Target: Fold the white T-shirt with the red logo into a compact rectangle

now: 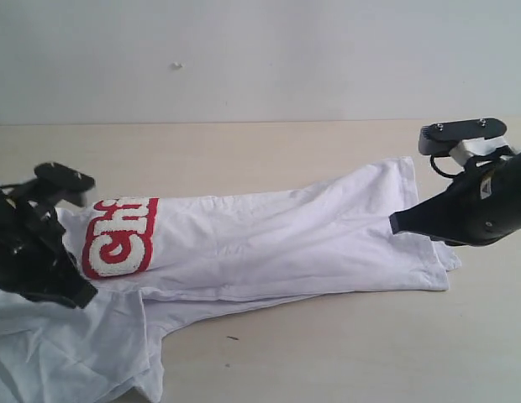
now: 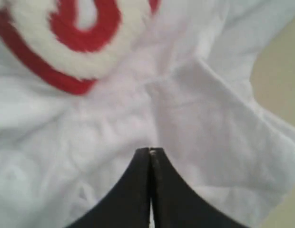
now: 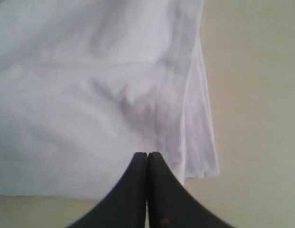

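Observation:
The white T-shirt lies lengthwise across the table, one side folded over, so only part of the red logo shows at its left end. A loose sleeve part spreads toward the front left. My left gripper is shut, its tips over the cloth just beside the logo. In the left wrist view the shut tips hang over wrinkled white fabric below the red logo. My right gripper is shut at the hem end. Its tips sit above the shirt's edge, nothing held.
The light wooden table shows bare in front of the shirt and behind it. A pale wall stands at the back. The table's surface also shows beside the hem corner in the right wrist view.

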Available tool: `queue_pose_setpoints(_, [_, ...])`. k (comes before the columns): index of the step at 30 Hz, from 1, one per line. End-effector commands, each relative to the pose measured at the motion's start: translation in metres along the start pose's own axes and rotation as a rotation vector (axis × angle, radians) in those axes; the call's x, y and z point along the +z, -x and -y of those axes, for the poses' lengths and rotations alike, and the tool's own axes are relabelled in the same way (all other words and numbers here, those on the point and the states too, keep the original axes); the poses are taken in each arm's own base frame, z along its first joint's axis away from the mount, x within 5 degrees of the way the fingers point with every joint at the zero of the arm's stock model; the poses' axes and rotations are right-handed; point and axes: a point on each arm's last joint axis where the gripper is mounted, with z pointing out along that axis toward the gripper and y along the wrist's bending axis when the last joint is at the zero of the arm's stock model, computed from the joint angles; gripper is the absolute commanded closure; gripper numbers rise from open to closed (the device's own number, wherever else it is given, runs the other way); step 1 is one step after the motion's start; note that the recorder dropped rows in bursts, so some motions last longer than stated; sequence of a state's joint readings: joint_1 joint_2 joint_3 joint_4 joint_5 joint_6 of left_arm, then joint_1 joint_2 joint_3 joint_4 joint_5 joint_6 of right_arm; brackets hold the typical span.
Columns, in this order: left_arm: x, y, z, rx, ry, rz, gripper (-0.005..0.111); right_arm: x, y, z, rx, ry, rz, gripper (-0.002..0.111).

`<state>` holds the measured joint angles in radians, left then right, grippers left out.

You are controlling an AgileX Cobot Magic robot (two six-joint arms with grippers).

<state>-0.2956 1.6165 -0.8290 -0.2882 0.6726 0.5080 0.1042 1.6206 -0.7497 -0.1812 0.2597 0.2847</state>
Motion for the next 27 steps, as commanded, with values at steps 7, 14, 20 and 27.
queue_pose_setpoints(7, [0.005,-0.001,-0.048,-0.325,0.067,0.131,0.107,0.065,0.022,-0.018,-0.102,0.016,-0.073,0.108])
queue_pose_setpoints(14, [0.054,0.012,-0.073,-0.448,0.060,0.095,0.107,0.077,0.012,-0.014,-0.150,-0.027,-0.199,0.108])
queue_pose_setpoints(20, [0.065,0.030,-0.095,-0.464,0.082,0.127,0.107,0.077,-0.009,-0.011,-0.152,-0.038,-0.276,0.108])
queue_pose_setpoints(27, [0.057,0.040,-0.099,-0.459,0.093,0.171,0.107,0.070,-0.020,-0.009,-0.136,-0.039,-0.289,0.108])
